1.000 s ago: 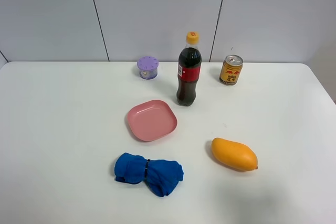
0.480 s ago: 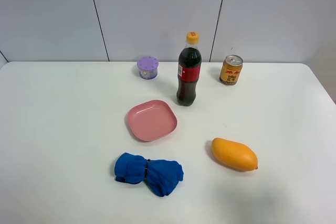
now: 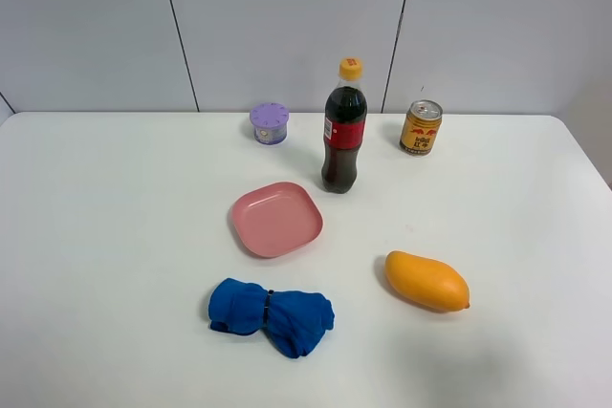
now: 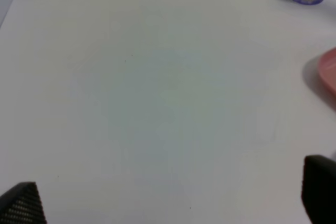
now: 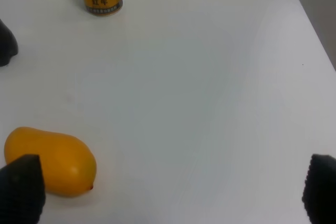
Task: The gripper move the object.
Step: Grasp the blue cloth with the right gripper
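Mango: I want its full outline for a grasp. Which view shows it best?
Exterior high: the mango lies whole, uncovered. The right wrist view has it closer, partly behind a fingertip. The left wrist view misses it.

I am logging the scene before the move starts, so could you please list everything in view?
Table: one, white, under everything.
Tub: one, purple, far side, left of bottle.
Cola bottle: one, dark, yellow cap, upright, far centre.
Can: one, gold, far side, right of bottle.
Plate: one, pink, centre.
Cloth: one, blue, bunched, nearer than the plate.
Mango: one, orange, near right.
Left gripper: one, black, jaws apart, over the left side.
Right gripper: one, black, jaws apart, beside the mango.
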Robot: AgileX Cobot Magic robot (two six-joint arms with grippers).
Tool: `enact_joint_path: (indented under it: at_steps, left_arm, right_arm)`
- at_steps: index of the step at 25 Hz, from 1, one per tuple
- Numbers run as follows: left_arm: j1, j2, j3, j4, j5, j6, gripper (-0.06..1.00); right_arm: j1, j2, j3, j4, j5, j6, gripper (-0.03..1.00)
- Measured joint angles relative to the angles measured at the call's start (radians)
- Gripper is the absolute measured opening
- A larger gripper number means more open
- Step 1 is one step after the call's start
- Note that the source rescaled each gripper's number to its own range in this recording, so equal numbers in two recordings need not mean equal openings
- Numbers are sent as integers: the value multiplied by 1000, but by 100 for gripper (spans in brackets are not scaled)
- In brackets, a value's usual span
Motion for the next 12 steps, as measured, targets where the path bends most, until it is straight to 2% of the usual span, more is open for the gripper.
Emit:
enact_joint_path:
  at_steps: [12]
  left_arm:
    - [0, 0, 0, 0, 0, 0, 100]
  right_arm:
    - [0, 0, 0, 0, 0, 0, 100]
